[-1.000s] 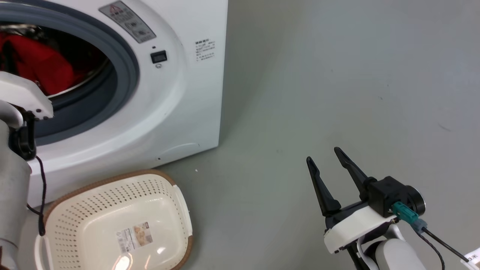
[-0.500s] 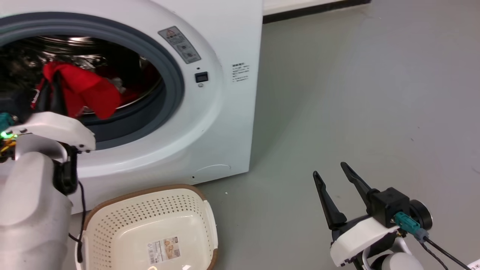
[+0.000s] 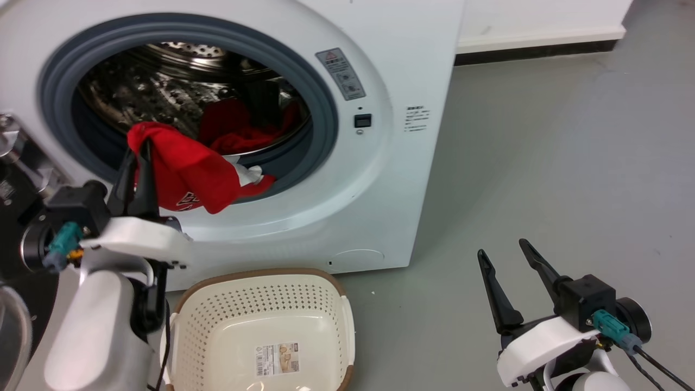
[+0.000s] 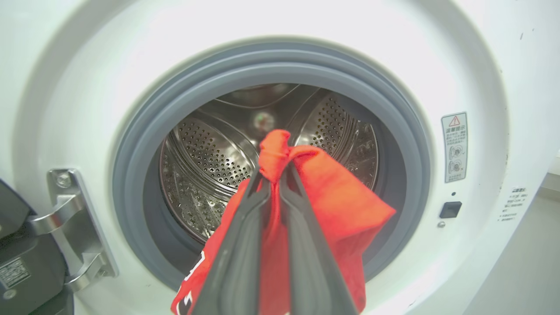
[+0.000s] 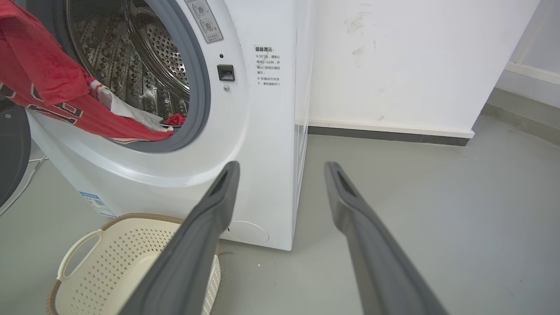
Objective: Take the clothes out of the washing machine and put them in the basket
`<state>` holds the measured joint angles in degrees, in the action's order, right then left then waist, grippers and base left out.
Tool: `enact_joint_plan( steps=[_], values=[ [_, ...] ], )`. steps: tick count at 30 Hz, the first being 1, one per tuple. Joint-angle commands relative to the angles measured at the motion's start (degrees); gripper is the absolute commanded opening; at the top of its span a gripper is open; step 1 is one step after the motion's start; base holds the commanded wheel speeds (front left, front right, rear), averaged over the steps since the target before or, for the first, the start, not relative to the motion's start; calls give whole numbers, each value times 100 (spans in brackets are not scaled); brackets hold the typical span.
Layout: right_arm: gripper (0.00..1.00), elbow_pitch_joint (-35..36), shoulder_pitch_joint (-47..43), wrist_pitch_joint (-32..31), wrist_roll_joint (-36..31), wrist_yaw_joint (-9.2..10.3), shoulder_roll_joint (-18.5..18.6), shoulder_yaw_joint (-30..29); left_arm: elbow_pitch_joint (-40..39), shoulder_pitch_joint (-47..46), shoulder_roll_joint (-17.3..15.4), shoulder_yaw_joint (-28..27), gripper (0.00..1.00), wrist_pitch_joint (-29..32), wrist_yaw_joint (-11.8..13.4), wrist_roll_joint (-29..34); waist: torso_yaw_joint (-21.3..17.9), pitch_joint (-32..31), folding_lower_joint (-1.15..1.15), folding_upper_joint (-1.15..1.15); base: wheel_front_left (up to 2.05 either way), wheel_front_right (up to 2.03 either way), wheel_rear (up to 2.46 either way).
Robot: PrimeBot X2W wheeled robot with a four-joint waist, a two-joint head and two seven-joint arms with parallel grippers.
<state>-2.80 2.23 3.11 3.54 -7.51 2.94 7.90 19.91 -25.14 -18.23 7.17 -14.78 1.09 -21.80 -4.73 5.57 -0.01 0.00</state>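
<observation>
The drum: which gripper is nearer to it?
Left. The left gripper is at the mouth of the drum, shut on a garment; the right gripper hangs open over the floor, apart.

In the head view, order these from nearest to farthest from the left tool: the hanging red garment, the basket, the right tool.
1. Red garment: clamped in the left tool itself.
2. Basket: just below it, slightly to its right.
3. Right tool: far off at the lower right, open.
</observation>
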Motion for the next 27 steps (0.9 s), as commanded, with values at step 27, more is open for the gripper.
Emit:
enact_joint_plan(
  steps=[27],
  values=[
    [100, 393, 598, -169, -187, 4, -12, 115, 407, 1364, 934, 675, 0, -46, -237, -23, 251, 1571, 1, 0, 0, 0, 0]
  ],
)
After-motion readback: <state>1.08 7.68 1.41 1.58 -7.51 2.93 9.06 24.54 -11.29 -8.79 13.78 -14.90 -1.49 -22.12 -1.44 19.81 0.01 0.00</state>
